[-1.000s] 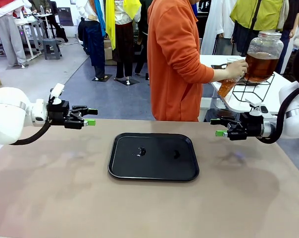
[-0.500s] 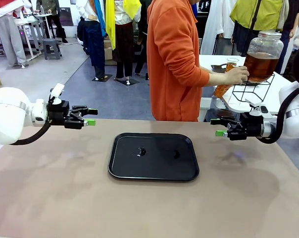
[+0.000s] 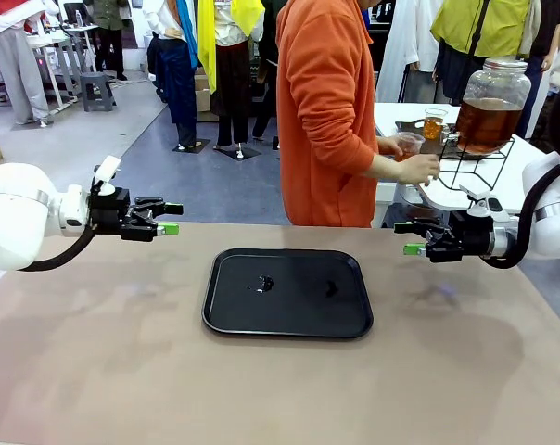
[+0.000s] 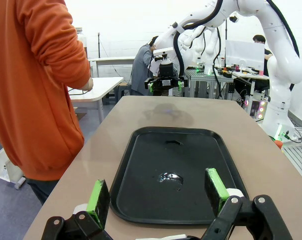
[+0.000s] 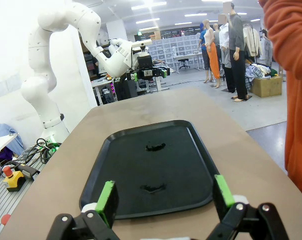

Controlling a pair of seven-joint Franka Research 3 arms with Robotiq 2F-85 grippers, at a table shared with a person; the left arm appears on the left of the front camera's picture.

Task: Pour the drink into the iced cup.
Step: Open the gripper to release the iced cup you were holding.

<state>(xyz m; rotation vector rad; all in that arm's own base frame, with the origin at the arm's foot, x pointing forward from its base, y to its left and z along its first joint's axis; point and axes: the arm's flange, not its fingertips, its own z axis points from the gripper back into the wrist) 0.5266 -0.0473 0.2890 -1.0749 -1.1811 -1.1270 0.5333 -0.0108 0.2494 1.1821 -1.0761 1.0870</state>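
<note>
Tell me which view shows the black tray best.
The front view: the whole black tray lies on the table between both open, empty grippers, with small wet spots visible. The left wrist view and right wrist view show it lengthwise, near edge partly behind the fingers.

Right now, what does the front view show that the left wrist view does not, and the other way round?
Front view alone: the big jar of amber drink on its wire stand at the side table, a filled glass beside it, and the person's hand holding a clear cup. It also shows the left tool from the side, open.

Left wrist view alone: more robot arms at tables far behind.

Both: the black tray with small wet marks, the orange sleeve, and the right tool, open and empty.
</note>
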